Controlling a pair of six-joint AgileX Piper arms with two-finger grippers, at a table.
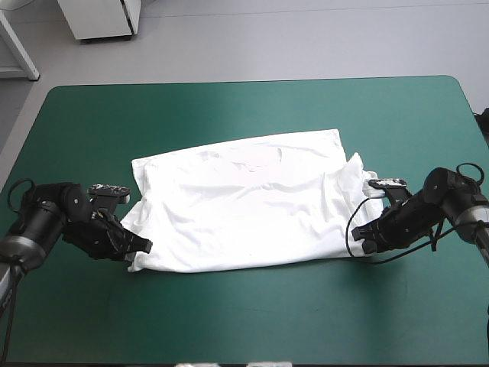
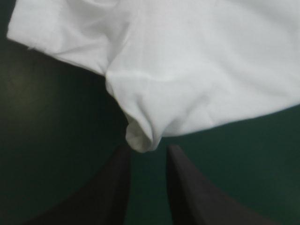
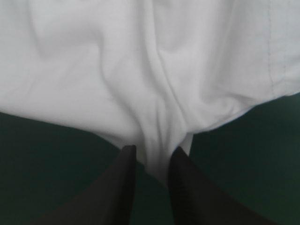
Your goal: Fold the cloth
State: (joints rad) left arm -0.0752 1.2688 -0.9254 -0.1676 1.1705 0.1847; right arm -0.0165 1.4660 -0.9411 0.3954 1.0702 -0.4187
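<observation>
The white T-shirt (image 1: 244, 202) lies spread as a broad flat layer across the middle of the teal-green table. My left gripper (image 1: 141, 246) is at the shirt's near-left corner. In the left wrist view a puckered corner of the T-shirt (image 2: 140, 136) sits at the very tips of the left gripper (image 2: 148, 149), whose black fingers are partly open. My right gripper (image 1: 361, 243) is at the near-right corner. There a bunched fold of the T-shirt (image 3: 154, 117) runs down between the partly open fingers of the right gripper (image 3: 152, 149).
Bare teal-green cover (image 1: 252, 321) lies all around the shirt, with a wide strip along the near edge and another toward the far edge. A black cable loops on the table beside the right arm.
</observation>
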